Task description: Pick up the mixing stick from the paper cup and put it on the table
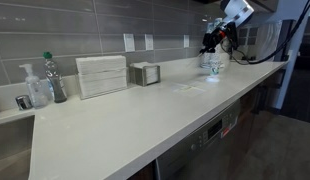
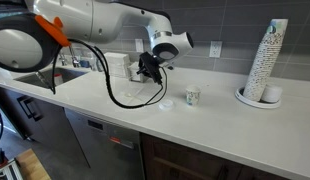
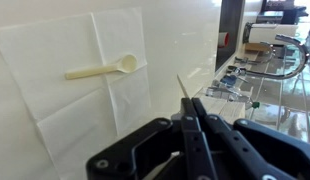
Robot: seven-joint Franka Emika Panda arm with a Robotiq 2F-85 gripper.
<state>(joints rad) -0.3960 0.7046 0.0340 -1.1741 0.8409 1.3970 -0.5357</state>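
Note:
My gripper [image 3: 192, 108] is shut on the mixing stick [image 3: 182, 84], a thin pale stick that pokes out past the fingertips. It hangs above the table [image 2: 220, 128], which also shows in an exterior view [image 1: 145, 120]. The gripper shows in both exterior views [image 2: 149, 70] [image 1: 216, 42]. The paper cup [image 2: 192, 96] stands upright on the table, a little to the side of the gripper and apart from it.
A cream plastic spoon [image 3: 101, 69] lies on the pale surface below the gripper. A tall stack of cups [image 2: 267, 58] stands on a plate. A soap bottle [image 1: 35, 90], a second bottle [image 1: 54, 78], a stack of paper towels and a metal holder [image 1: 145, 73] line the wall.

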